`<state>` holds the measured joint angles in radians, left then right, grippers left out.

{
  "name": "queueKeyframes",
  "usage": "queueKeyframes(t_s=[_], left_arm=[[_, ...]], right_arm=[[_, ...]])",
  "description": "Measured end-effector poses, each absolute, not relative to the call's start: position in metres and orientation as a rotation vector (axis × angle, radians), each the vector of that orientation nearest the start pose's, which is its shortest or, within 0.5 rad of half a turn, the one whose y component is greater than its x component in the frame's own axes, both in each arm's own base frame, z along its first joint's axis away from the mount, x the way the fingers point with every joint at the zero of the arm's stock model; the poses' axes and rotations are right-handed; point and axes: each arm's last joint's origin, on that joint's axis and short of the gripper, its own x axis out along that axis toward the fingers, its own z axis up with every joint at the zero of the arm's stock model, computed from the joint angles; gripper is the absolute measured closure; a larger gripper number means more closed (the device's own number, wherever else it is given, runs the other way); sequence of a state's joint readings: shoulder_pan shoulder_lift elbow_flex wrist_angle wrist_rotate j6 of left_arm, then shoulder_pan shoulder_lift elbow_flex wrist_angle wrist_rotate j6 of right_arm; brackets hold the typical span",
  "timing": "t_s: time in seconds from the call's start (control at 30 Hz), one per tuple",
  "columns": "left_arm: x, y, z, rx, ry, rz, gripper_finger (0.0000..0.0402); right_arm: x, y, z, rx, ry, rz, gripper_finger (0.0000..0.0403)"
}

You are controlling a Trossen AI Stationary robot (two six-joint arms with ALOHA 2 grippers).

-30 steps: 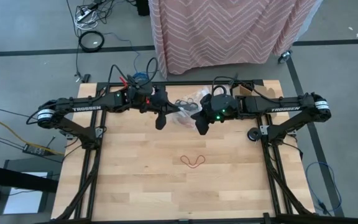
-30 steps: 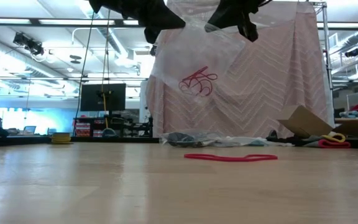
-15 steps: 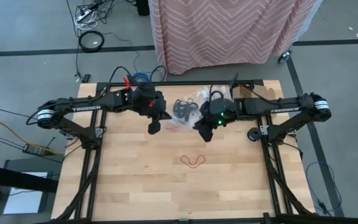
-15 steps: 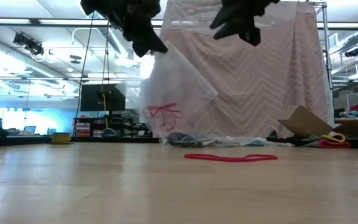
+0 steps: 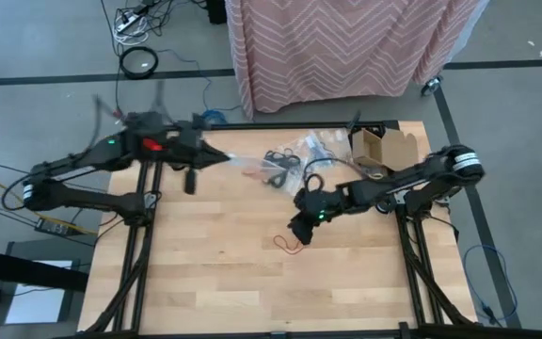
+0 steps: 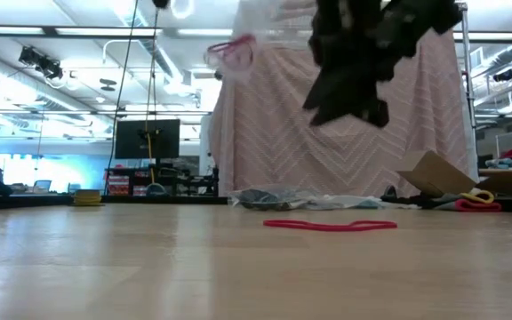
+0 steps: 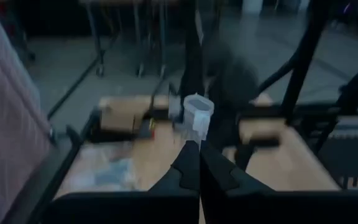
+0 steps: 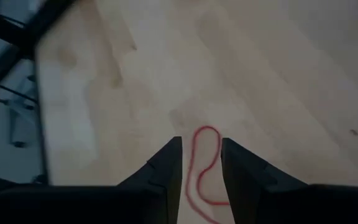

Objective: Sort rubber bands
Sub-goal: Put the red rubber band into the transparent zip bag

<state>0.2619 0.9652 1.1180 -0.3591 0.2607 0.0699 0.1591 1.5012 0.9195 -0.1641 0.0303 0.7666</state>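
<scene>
Overhead and table-level views of a two-arm station at a wooden table (image 5: 215, 273). The right gripper (image 5: 301, 229) hangs low over the table's middle, directly above a single red rubber band (image 5: 292, 244) that lies flat on the wood. In the right wrist view its two dark fingers (image 8: 166, 168) stand spread apart, with the red loop (image 8: 205, 165) showing on the wood in the gap between them; the fingers hold nothing. From table height the band (image 6: 330, 225) appears as a thin red line on the surface, with the right gripper (image 6: 349, 76) suspended above it and clear of it.

The left gripper (image 5: 190, 179) sits at about 10 o'clock from the table's centre, near the far left part of the table. In the left wrist view its fingers (image 7: 188, 171) are pressed together and pinch the edge of a clear plastic bag (image 7: 196, 116). In the overhead view the bag (image 5: 238, 162) stretches from that arm toward a heap of dark rubber bands (image 5: 285, 162) and crinkled clear plastic at about 12 o'clock, by the far edge. The table-level view shows red rubber bands (image 6: 229, 52) inside the lifted bag, high above the surface.

A cardboard box (image 5: 384, 146) rests at about 1 o'clock, near the far right corner. A pink chevron-patterned cloth (image 5: 346, 42) hangs beyond the far edge.
</scene>
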Motion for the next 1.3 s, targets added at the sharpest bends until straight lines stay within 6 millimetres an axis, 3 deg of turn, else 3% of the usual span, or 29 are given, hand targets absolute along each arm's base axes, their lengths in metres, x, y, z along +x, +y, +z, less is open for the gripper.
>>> queueKeyframes(t_s=[0.27,0.47,0.7,0.8,0.9,1.07,1.3], left_arm=[[0.156,0.034,0.418,-0.013,0.074,-0.002,0.0401],[0.154,0.033,0.416,-0.043,0.099,-0.004,0.0401],[0.155,0.034,0.413,-0.064,0.118,-0.003,0.0401],[0.155,0.034,0.413,-0.069,0.119,-0.002,0.0401],[0.156,0.034,0.413,-0.071,0.121,-0.002,0.0401],[0.155,0.034,0.413,-0.071,0.12,0.001,0.0401],[0.156,0.034,0.412,-0.068,0.118,0.003,0.0401]], right_arm=[[0.332,0.059,0.161,0.678,0.864,-0.122,0.0303],[0.34,0.061,0.128,0.713,0.923,-0.167,0.0305],[0.353,0.074,0.11,0.686,0.917,-0.13,0.031],[0.354,0.08,0.108,0.666,0.974,-0.223,0.0334],[0.354,0.084,0.108,0.647,1.042,-0.303,0.0388],[0.354,0.083,0.113,0.691,1.022,-0.373,0.0402],[0.339,0.054,0.155,0.638,0.944,-0.477,0.0403]])
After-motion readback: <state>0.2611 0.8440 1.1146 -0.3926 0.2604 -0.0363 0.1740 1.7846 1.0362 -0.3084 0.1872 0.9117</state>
